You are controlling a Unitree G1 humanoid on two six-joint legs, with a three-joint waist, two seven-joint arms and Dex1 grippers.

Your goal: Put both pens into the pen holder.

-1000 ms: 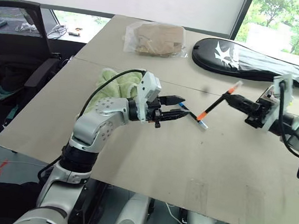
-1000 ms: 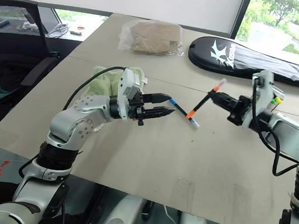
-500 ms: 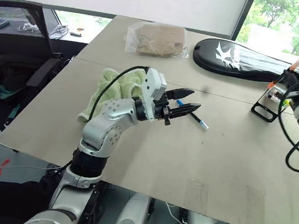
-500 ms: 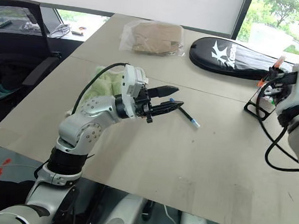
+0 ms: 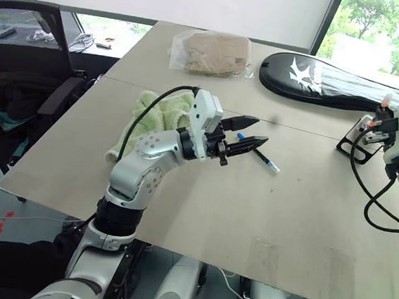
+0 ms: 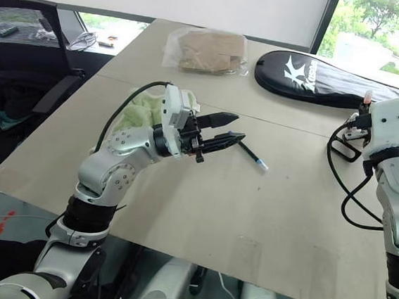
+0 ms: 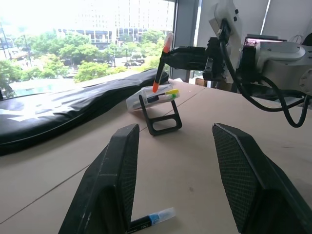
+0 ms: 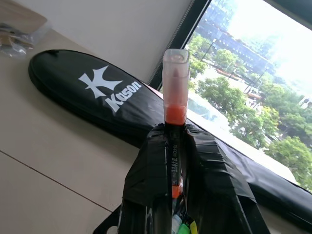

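Status: neither pen is in the pen holder (image 7: pixel 161 109) yet, though one is close.

Right gripper (image 7: pixel 183 53): clamped shut on the orange-ended pen (image 7: pixel 161 62). The pen stands nearly upright in the grip, its lower orange end just above the holder's white top and its clear-capped orange end pointing up past the fingers. Whether the tip has entered a slot I cannot tell. Judgement: this pen is mid-insertion; lowering and release remain.

Left gripper (image 5: pixel 247 135): roughly half open and holding nothing, hovering above the bench (image 5: pixel 250 211). The blue-capped pen (image 5: pixel 258 153) lies flat on the bench directly under and just beyond the fingertips, untouched. Judgement: pick-up, carry and insertion of this pen are all left, so the task is under halfway.

Materials and shapes:
- Pens: slim, rigid black barrels. The first has translucent orange ends, the second a blue band and a pale tip. They look smooth and liable to roll.
- Holder: thin black bent-frame stand carrying a white block with yellow and green marker ends. It looks light and may shift if nudged.
- Gripper fingers: black, with a finely textured pad face.
- Bench: matte pale board with a seam across it.
- Beyond the grippers: a glossy black racket bag (image 5: pixel 333 81), a crumpled green cloth (image 5: pixel 153 113) beside the left arm, and a clear plastic bag with brown contents (image 5: pixel 210 51).
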